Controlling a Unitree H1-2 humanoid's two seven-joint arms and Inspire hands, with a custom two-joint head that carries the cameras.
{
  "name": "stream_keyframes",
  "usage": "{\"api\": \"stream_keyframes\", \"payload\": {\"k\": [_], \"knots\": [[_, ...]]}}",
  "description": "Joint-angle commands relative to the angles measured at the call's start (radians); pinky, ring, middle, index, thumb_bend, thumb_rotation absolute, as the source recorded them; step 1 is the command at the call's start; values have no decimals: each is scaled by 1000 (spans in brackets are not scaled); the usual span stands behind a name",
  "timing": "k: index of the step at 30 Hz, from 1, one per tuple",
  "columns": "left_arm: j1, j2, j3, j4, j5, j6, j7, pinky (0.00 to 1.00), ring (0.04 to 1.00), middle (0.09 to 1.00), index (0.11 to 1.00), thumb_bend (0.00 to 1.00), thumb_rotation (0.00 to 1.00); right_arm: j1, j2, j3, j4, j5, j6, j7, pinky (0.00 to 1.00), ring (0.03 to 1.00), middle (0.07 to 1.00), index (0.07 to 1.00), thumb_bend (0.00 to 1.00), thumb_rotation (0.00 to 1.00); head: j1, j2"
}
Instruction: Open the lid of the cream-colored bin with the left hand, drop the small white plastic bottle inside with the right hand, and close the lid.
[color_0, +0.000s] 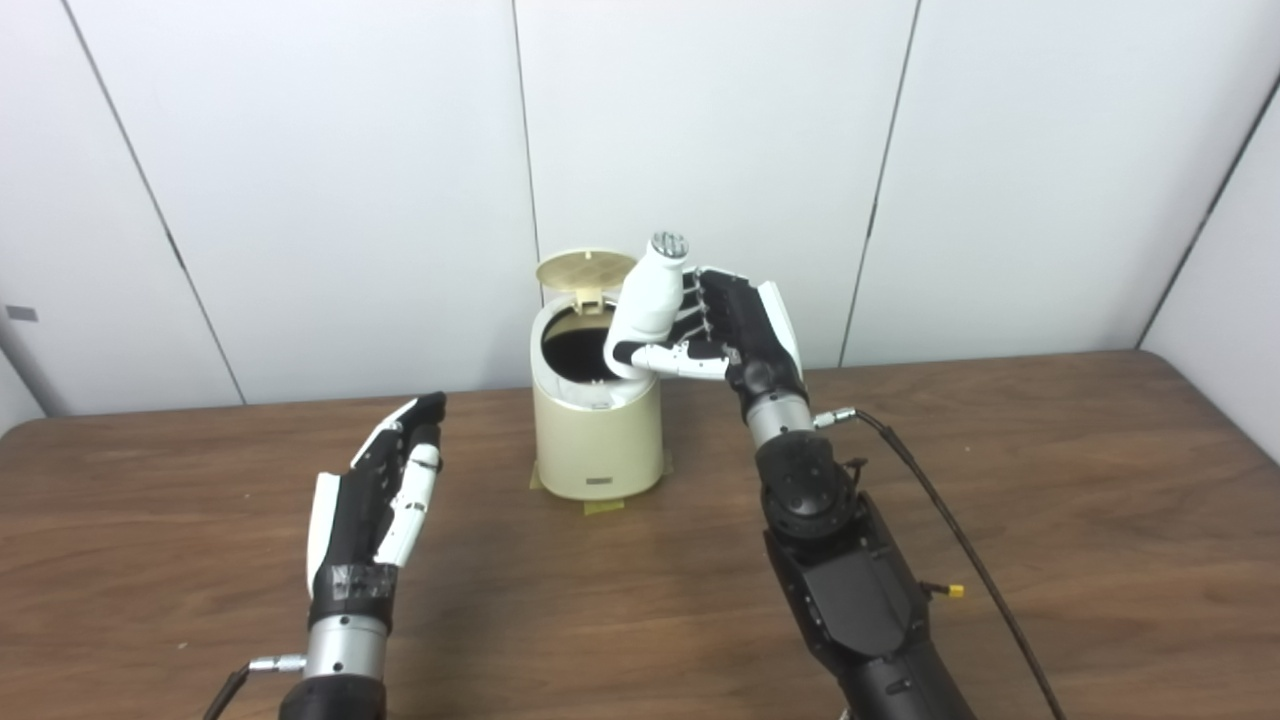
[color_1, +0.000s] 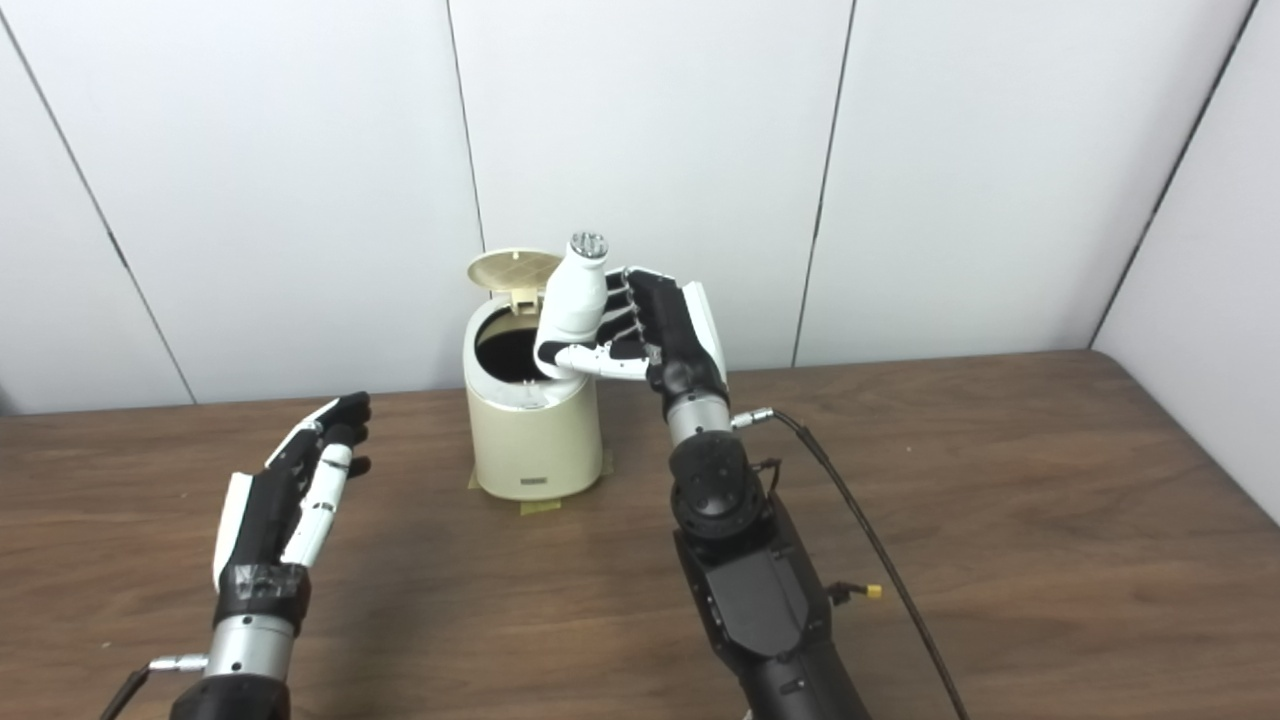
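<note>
We have the lid (color_0: 586, 270) up already. Our right robot hand (color_0: 735, 335) grips the bottle (color_0: 645, 305) just over the bin (color_0: 598, 440) mouth; dropping and closing remain. Our left robot hand (color_0: 380, 500) waits spread and empty, well left of the bin.

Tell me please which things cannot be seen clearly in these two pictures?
- Inside of the bin: only a dark opening in both views; any contents are hidden by shadow.
- Small label low on the bin front: too small to read.
- Bottle base: hidden by the right hand, so whether it touches the rim is unclear.
- Left hand: seen from its thumb side; the palm is partly hidden.
- Both arms: cut off at the bottom edge.
</note>
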Motion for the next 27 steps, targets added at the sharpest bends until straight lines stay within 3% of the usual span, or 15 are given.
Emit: {"api": "stream_keyframes", "payload": {"k": [1,17,27], "knots": [[-35,-4,-4,-37,9,-21,13,792,857,849,839,294,748,-72,9,4,-10,-2,-66,-18,319,409,488,518,516,0,0,1],[-37,-16,-13,-34,22,-28,19,785,853,847,834,298,742,-106,36,28,110,-70,-109,-127,331,431,471,502,520,0,10,-5],[-37,-12,-23,-36,17,-37,22,793,855,848,838,307,760,-124,35,62,233,-132,-265,-255,308,403,476,523,516,0,13,-6]]}}
